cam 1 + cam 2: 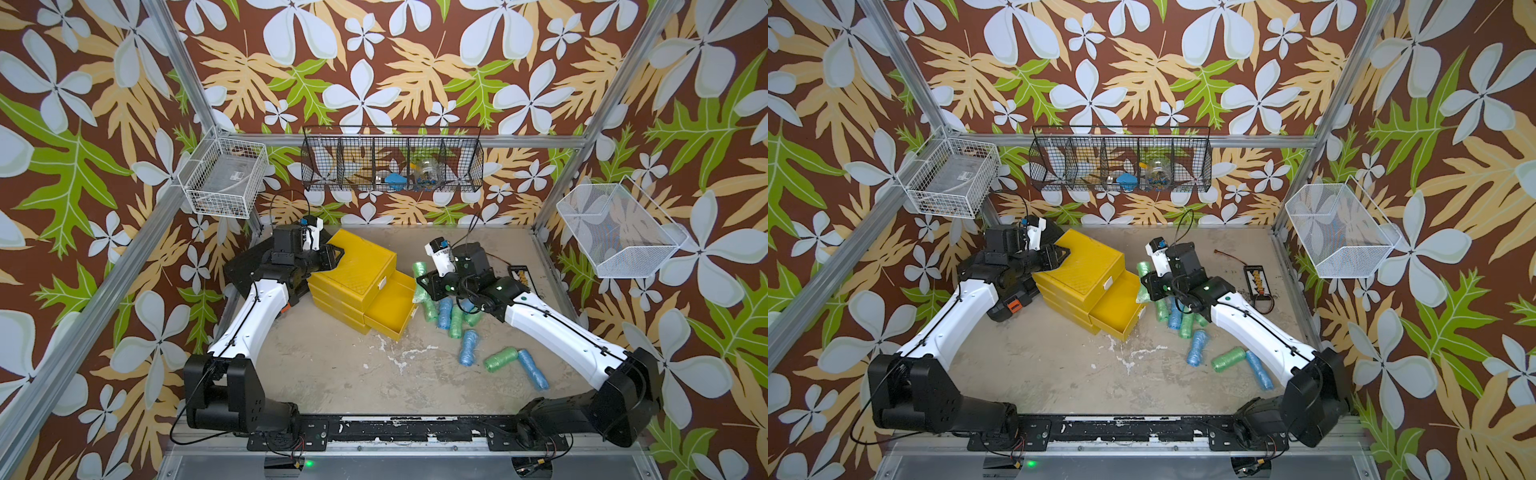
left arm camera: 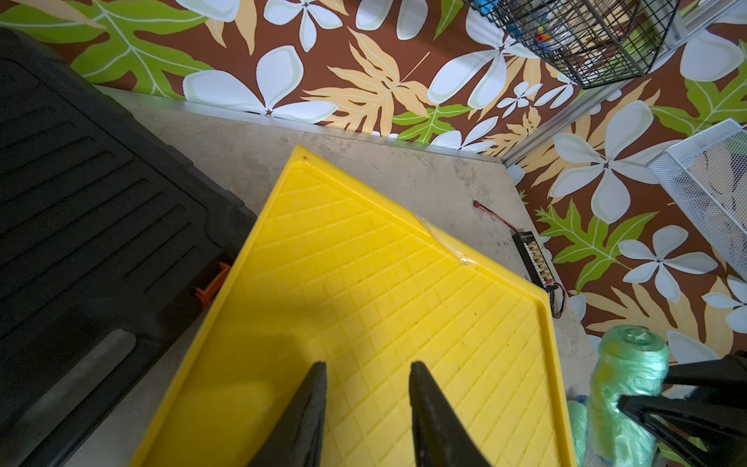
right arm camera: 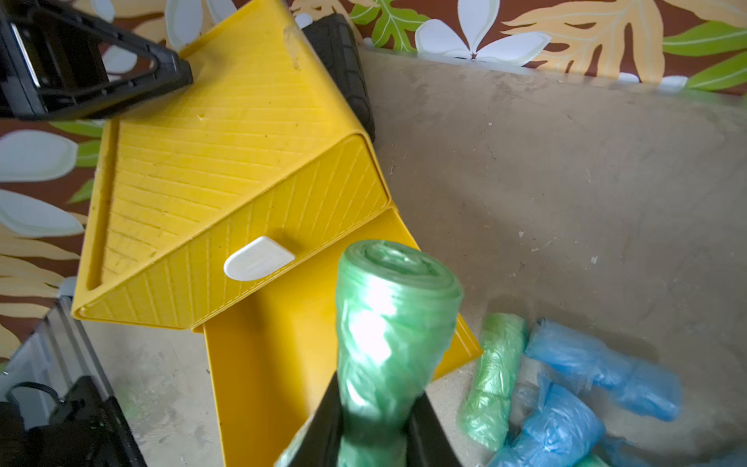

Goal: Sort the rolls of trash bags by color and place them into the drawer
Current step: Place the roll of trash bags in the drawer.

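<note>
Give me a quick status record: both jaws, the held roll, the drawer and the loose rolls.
left gripper: jaws slightly apart, empty, over the chest top
right gripper: jaws shut on a green roll
green roll: held at the open drawer's rim
open drawer: middle one, pulled out, no rolls seen inside
loose rolls: green and blue, on the table beside the chest

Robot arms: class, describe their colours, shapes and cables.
The left arm and right arm have white shells between boxy black joints, with thin black cables along them. The left claw and right claw have black, tapering fingers.
</note>
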You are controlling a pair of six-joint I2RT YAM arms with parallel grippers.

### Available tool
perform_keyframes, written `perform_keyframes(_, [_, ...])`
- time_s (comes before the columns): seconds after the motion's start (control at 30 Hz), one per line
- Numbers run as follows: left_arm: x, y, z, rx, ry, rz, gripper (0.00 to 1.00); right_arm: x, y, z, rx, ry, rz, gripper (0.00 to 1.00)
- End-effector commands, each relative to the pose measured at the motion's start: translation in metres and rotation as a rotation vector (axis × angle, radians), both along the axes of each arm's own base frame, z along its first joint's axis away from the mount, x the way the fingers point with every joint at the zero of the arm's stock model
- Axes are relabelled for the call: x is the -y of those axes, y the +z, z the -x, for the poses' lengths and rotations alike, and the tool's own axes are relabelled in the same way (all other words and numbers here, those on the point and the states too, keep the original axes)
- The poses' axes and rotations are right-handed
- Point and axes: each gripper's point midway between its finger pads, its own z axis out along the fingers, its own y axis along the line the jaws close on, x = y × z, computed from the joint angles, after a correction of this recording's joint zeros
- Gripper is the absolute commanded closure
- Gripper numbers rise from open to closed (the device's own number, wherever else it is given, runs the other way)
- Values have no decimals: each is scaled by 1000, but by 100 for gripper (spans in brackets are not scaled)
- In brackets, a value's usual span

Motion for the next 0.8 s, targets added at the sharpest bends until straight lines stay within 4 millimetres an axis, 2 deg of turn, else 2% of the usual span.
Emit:
perform_keyframes(0.0, [-6, -18, 6, -77, 20, -25, 62, -16, -7, -1, 38, 70, 98, 77])
perform_keyframes(0.2, [-6, -15, 4, -76, 21, -32, 62, -38, -22, 6, 72, 144, 154, 77])
perform_keyframes(0.5, [-7, -14, 2, -76, 25, -37, 62, -54, -47, 23, 80, 225, 166, 77])
perform_keyframes(0.77, [-7, -13, 0, -77, 29, -34, 62, -67, -53, 30, 82, 281, 183, 77])
